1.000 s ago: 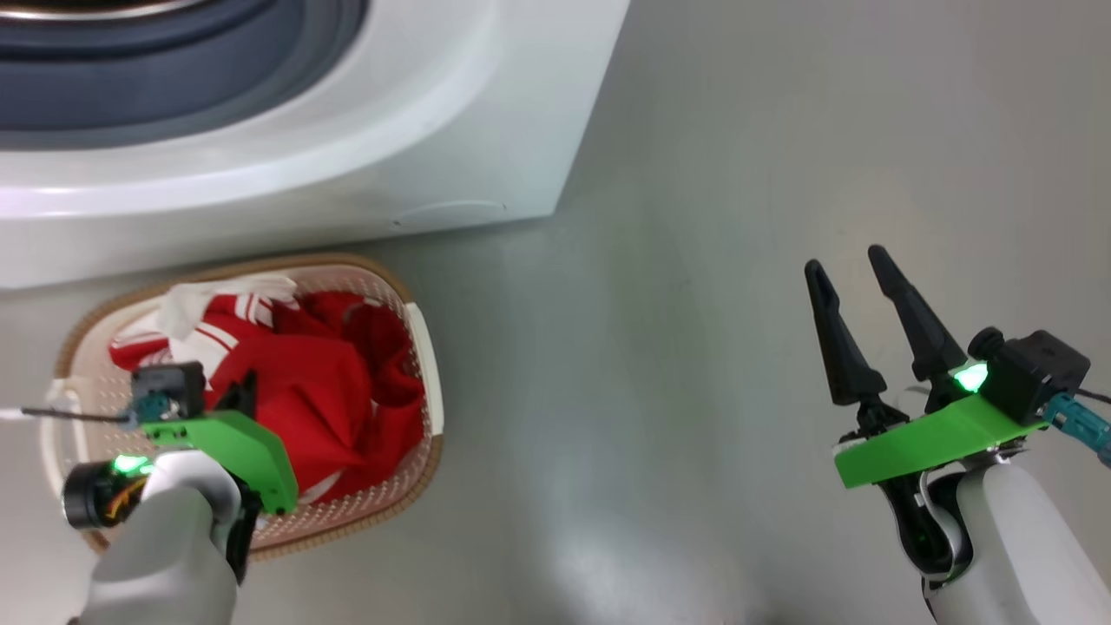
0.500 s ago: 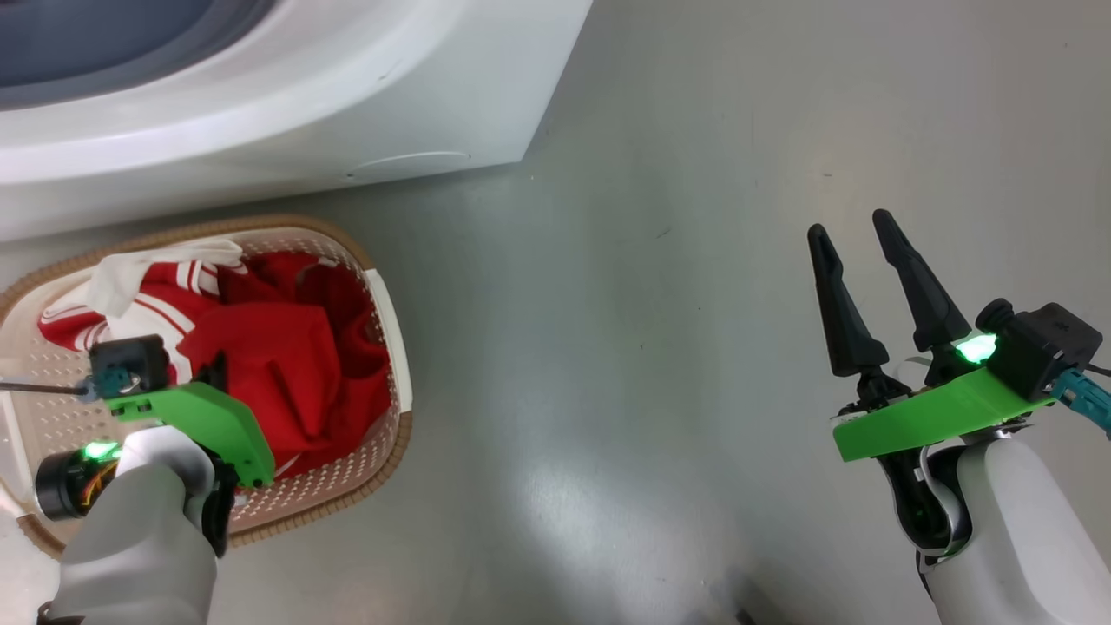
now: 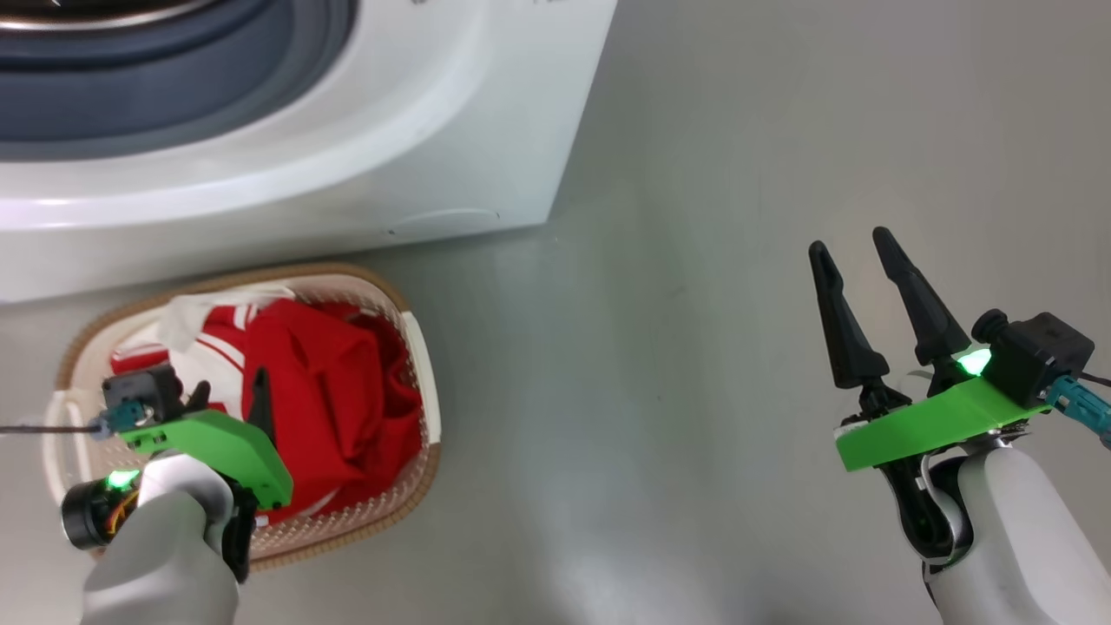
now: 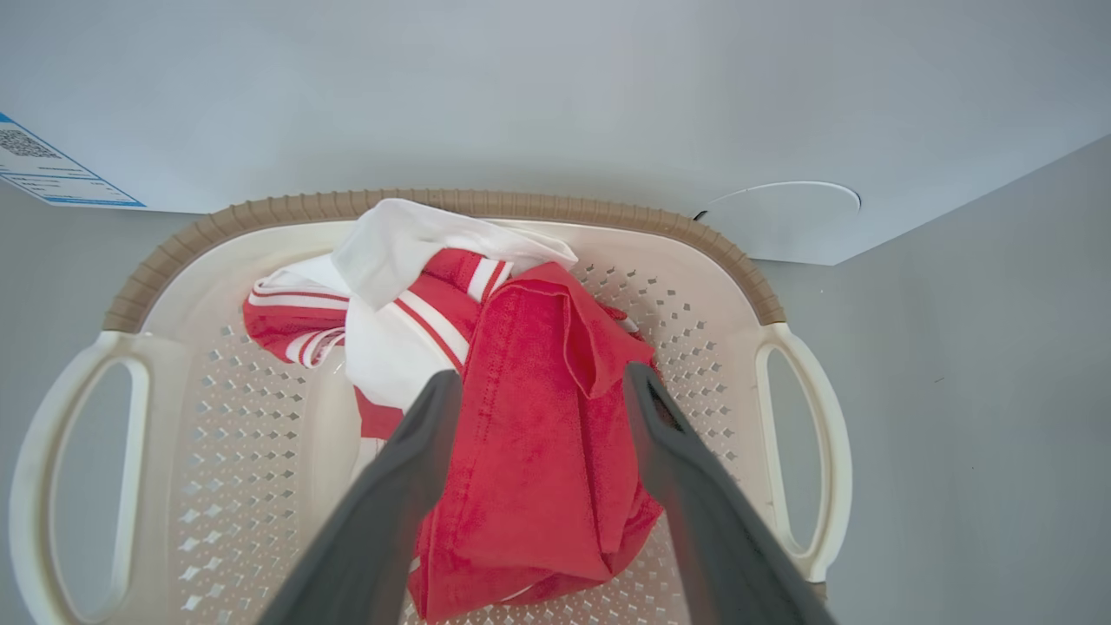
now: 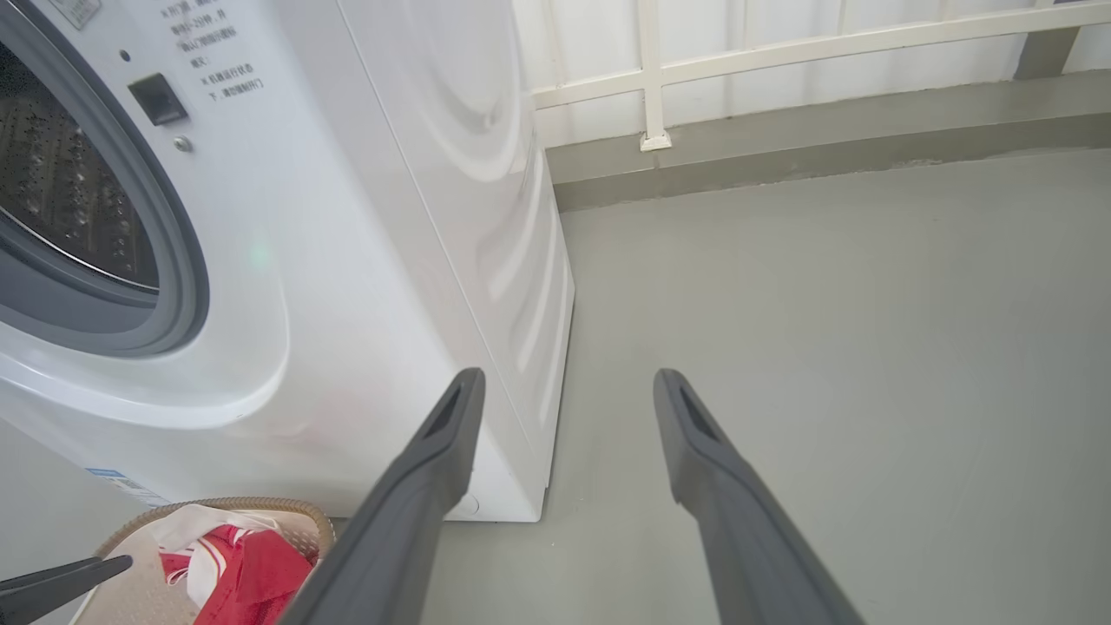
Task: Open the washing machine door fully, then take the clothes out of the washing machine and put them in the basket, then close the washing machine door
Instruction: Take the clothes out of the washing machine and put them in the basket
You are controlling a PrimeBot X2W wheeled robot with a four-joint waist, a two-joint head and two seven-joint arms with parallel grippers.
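Observation:
The clothes [image 3: 338,408], a red bundle with white stripes, lie inside the cream basket [image 3: 392,293] on the floor in front of the white washing machine [image 3: 347,174]. My left gripper [image 3: 230,386] hangs over the basket. In the left wrist view it [image 4: 542,379] is open, its fingers straddling the red clothes [image 4: 538,451] in the basket [image 4: 486,204]. My right gripper [image 3: 851,245] is open and empty over bare floor. The right wrist view shows it [image 5: 568,378] beside the machine [image 5: 364,260], whose steel drum [image 5: 69,191] stands uncovered. The washing machine door is out of view.
Grey floor [image 3: 651,391] stretches right of the machine and basket. A low wall with a white railing [image 5: 781,52] runs behind. A blue label [image 4: 52,169] sits low on the machine's front, just beyond the basket.
My left gripper's fingers have spread apart and the red cloth now rests loose in the basket. The head camera has shifted. The right arm has kept its pose.

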